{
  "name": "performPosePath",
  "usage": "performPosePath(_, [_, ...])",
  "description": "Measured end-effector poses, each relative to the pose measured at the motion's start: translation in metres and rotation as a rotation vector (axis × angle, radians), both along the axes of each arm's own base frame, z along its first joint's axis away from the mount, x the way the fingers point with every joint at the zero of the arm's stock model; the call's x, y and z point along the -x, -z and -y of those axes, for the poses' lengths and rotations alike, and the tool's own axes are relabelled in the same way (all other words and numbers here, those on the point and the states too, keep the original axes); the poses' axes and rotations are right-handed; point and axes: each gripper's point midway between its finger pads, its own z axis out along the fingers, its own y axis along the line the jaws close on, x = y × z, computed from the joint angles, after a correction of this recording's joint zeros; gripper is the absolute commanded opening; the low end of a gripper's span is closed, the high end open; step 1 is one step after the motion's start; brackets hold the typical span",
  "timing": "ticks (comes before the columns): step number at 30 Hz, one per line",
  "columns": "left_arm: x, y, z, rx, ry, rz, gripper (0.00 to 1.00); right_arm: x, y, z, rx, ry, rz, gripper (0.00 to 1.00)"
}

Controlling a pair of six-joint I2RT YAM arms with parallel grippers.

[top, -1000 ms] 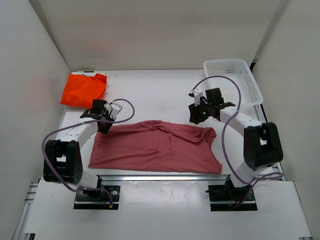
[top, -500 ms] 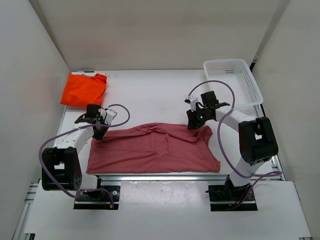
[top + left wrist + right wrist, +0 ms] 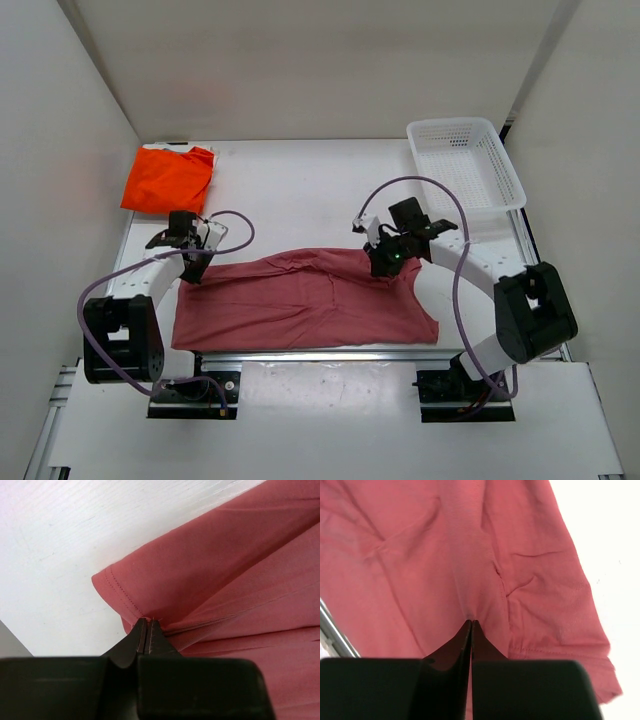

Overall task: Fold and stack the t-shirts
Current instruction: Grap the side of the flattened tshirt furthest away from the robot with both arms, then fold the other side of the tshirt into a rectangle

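The left end effector (image 3: pixel 147 630) is pinched fully together on the stitched hem of the pinkish-red t-shirt (image 3: pixel 225 580). It grips just beside a loose corner of the cloth, and folded layers bunch up to the right of its tips in the left wrist view. The right end effector (image 3: pixel 471 626) is also closed tight. Its tips nip a raised ridge of the same shirt that runs up the middle of the right wrist view, and a hemmed edge shows at the lower right of that frame.

In the top view the left end effector sits at the shirt's upper left corner, left of centre. The right one sits on the shirt's upper edge, right of centre. The shirt lies spread and mostly flat, with creases, across the lower middle of the worktop (image 3: pixel 300 190).

The orange t-shirt (image 3: pixel 168 178), folded into a rough rectangle, lies at the worktop's upper left, well apart from the red one. A white mesh basket (image 3: pixel 452 123) stands at the upper right.
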Motion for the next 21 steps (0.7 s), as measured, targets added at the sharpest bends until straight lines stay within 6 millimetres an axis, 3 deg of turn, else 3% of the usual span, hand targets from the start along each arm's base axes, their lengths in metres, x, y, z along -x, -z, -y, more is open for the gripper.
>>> performPosePath(3, [0.001,-0.003,-0.003,-0.008,-0.012,0.009,0.00,0.009,-0.009,-0.003,0.009,-0.075,0.047,0.00])
performPosePath(7, [0.002,-0.006,-0.004,-0.017,-0.014,0.018,0.00,0.030,0.002,-0.001,0.055,-0.179,0.041,0.00])
performPosePath(9, [0.005,-0.005,-0.005,-0.021,-0.016,0.017,0.00,0.042,0.011,0.002,0.087,-0.224,0.029,0.10])
performPosePath(11, [0.009,-0.003,-0.006,-0.028,-0.016,0.010,0.00,0.052,0.020,0.007,0.125,-0.239,0.018,0.31])
performPosePath(12, [0.011,-0.002,-0.007,-0.033,-0.017,0.008,0.00,0.055,0.024,0.010,0.140,-0.235,0.014,0.34])
performPosePath(15, [0.017,0.001,-0.008,-0.043,-0.015,0.001,0.00,0.054,0.032,0.021,0.187,-0.198,0.026,0.36])
performPosePath(21, [0.016,-0.002,-0.004,-0.051,0.003,0.018,0.00,0.024,0.029,0.023,0.218,-0.121,0.146,0.39])
